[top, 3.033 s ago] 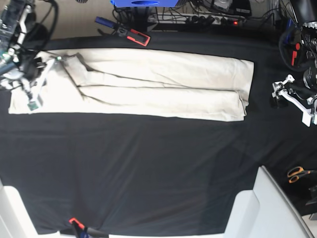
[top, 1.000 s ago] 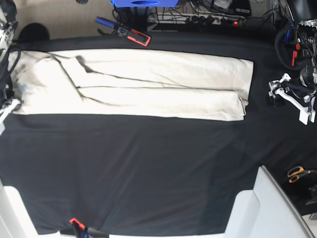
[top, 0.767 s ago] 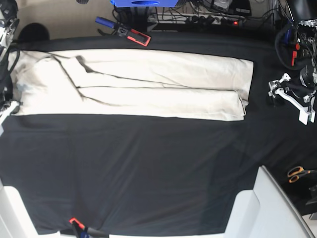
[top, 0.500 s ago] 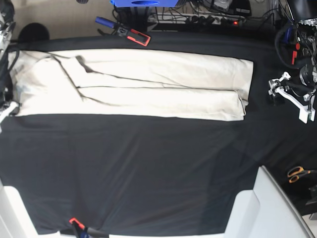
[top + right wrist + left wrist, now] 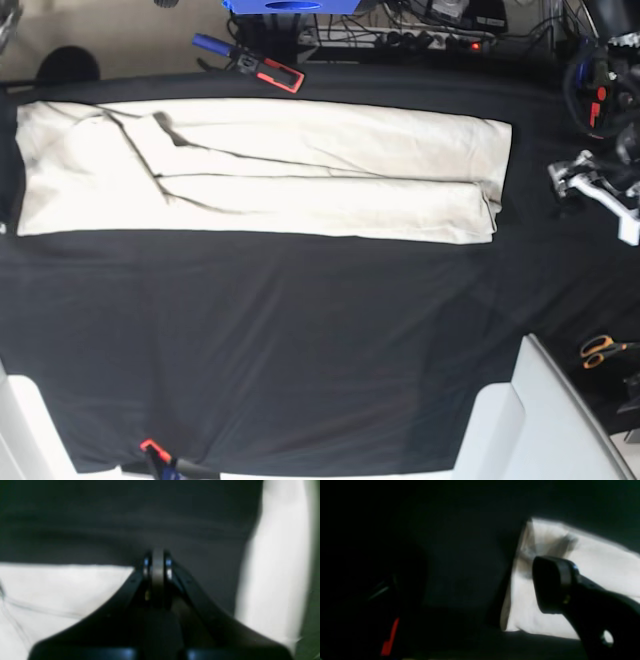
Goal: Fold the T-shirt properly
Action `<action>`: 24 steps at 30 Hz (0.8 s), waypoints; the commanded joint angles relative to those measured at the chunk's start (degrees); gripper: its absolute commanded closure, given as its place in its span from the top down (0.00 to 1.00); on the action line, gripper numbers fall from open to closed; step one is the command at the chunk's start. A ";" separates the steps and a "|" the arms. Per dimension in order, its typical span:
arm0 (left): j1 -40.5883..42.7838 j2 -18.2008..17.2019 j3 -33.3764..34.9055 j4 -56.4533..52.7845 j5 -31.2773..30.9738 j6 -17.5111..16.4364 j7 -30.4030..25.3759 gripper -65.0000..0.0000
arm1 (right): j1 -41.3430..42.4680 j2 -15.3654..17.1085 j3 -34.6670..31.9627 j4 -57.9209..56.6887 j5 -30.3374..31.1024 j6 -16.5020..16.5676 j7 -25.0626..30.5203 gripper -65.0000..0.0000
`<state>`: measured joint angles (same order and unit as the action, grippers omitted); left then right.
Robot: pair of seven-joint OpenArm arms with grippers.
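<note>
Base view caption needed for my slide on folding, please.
Cream T-shirt folded into a long band on black table, left gripper waiting beside it.

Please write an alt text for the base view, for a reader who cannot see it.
A cream T-shirt, folded lengthwise into a long band, lies flat across the far half of a black table. The left gripper hangs beyond the band's right end, not touching it; orange-handled scissors lie at the right edge.

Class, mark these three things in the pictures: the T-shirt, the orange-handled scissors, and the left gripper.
T-shirt [image 5: 300, 170], base view: middle of the folded cloth.
Orange-handled scissors [image 5: 601, 350], base view: on the handles.
Left gripper [image 5: 598, 187], base view: between the white fingertips at the right edge.
</note>
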<state>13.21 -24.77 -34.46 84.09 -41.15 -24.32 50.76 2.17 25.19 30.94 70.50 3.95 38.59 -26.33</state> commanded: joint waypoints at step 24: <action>-4.73 4.77 -1.72 -14.78 -4.00 -15.68 -3.95 1.00 | -15.49 -16.53 -6.10 15.43 0.58 1.41 -0.09 0.00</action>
<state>8.64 -19.07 -35.94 68.40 -43.94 -39.44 47.62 -13.56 7.70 24.51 85.10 3.99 40.12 -27.51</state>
